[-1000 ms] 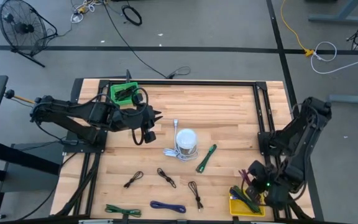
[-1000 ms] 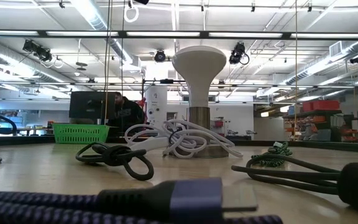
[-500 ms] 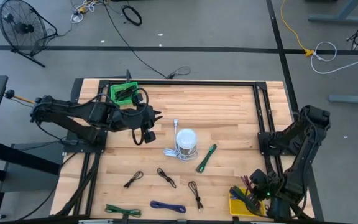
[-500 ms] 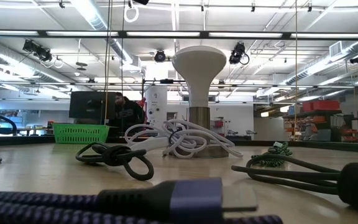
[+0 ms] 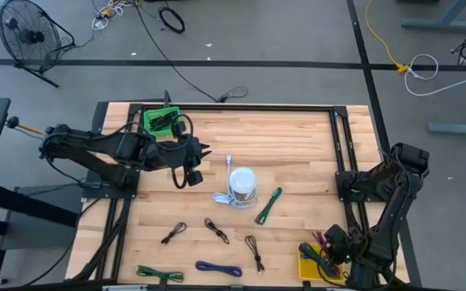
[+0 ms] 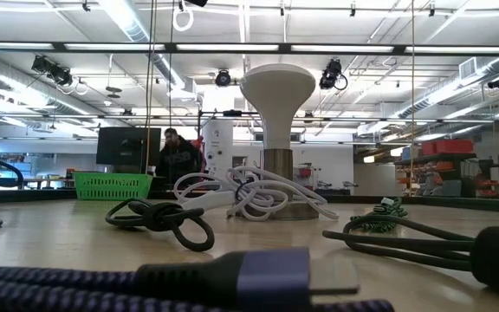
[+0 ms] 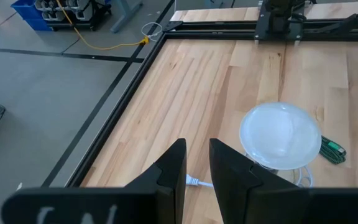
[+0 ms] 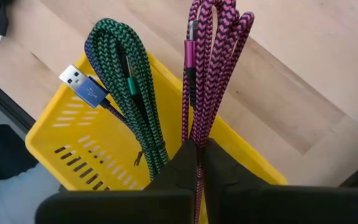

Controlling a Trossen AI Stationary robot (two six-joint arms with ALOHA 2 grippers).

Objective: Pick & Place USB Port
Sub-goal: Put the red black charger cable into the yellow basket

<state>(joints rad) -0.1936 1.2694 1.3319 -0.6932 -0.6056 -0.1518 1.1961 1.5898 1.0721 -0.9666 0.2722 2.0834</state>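
Note:
My right gripper (image 5: 328, 241) is at the table's near right corner, over a yellow basket (image 5: 306, 273). It is shut on a coiled pink braided cable (image 8: 211, 62), seen in the high view as a pink cable (image 5: 319, 233). A green braided cable (image 8: 124, 81) leans in the basket, beside a blue one with a silver USB plug (image 8: 74, 76). My left gripper (image 5: 204, 151) hovers left of the white round-topped stand (image 5: 242, 184); its fingers (image 7: 174, 167) are open by a narrow gap around nothing. My right gripper pinches the pink cable's bundled strands (image 8: 195, 127) between its two fingers, several strands together. The fingers lie along the bundle. The coil reaches out past the fingertips over the basket's rim; whether its looped end (image 8: 219, 9) touches anything, I cannot tell.
A white cable (image 5: 223, 196) lies coiled at the stand's foot. Loose cables lie across the near half: a green cable (image 5: 269, 204), black cables (image 5: 174, 233) (image 5: 216, 229) (image 5: 255, 250), a blue cable (image 5: 218, 267), another green cable (image 5: 160, 273). A green basket (image 5: 161, 120) sits at the far left corner.
My right gripper has moved toward the table's near edge and down toward the yellow basket, carrying the pink cable with it. In the room behind the table a person has walked a little to the right.

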